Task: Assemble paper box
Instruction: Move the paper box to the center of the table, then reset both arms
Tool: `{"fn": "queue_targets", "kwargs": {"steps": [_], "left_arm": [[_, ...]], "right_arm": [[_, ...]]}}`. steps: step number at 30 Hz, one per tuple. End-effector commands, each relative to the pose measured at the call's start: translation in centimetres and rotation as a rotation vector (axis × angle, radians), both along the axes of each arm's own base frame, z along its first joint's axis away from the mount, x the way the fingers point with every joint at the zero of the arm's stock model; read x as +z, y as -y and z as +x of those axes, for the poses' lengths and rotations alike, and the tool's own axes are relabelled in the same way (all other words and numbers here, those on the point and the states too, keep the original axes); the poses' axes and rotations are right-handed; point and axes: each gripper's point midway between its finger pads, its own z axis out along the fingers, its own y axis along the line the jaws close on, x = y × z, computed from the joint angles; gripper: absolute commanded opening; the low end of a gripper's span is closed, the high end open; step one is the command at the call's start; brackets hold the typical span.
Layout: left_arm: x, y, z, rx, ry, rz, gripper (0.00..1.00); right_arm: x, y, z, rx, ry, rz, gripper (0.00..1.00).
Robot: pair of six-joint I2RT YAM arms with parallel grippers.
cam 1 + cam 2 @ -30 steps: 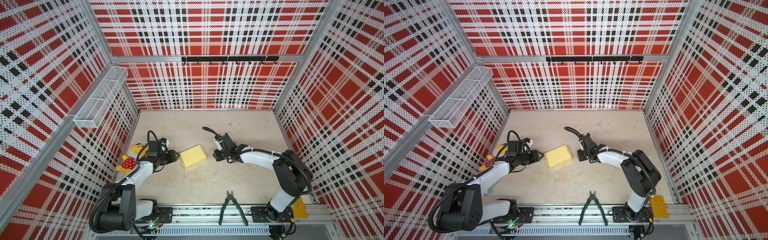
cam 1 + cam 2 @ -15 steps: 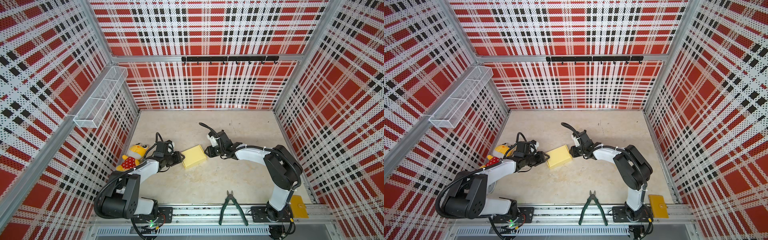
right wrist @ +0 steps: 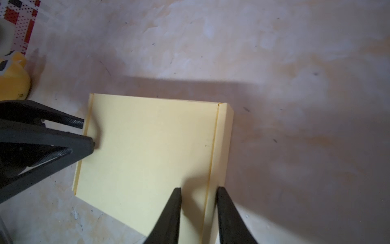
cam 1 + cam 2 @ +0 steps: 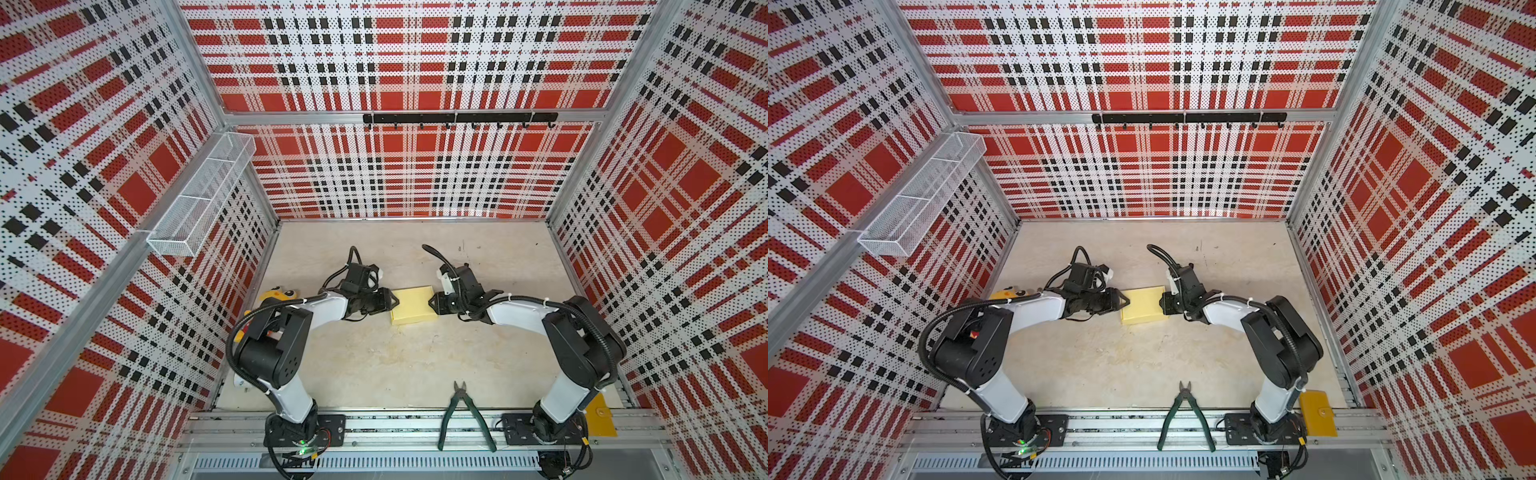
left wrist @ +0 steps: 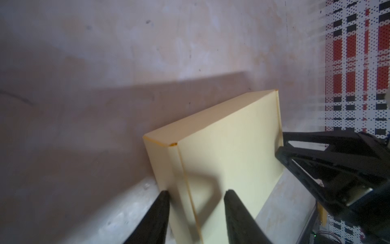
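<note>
Left gripper (image 4: 392, 300) and right gripper (image 4: 431, 300), jaws apart, now touch the paper box (image 4: 414, 306) at 9 and 3 o'clock; expect squaring.

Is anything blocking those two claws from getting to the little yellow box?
Nothing visible. The left gripper is at one end of the paper box, the right gripper at the opposite end. The pliers and plush toy lie well aside.

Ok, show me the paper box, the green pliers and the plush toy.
paper box (image 4: 413, 306): in a top view, middle of its top face.
green pliers (image 4: 462, 397): in a top view, the pivot joint.
plush toy (image 4: 276, 295): in a top view, its yellow head.
</note>
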Motion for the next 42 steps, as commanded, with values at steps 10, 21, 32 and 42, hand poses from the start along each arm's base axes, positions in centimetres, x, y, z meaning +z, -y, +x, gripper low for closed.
{"fn": "queue_targets", "kwargs": {"steps": [10, 21, 32, 42], "left_arm": [[0.1, 3.4, -0.7, -0.139, -0.045, -0.049, 0.52], [2.1, -2.7, 2.2, -0.018, 0.086, 0.063, 0.67], [4.6, -10.6, 1.7, 0.121, 0.325, 0.192, 0.87], [7.8, -20.8, 3.3, 0.404, 0.401, 0.234, 1.00]], "right_arm": [[1.1, 1.8, -0.8, -0.031, 0.037, 0.021, 0.30], [3.6, 5.4, -1.5, -0.103, 0.100, -0.064, 0.39], [5.9, 12.4, -1.5, -0.256, 0.263, -0.180, 0.63], [8.4, 18.7, -1.5, -0.405, 0.415, -0.230, 1.00]]}}
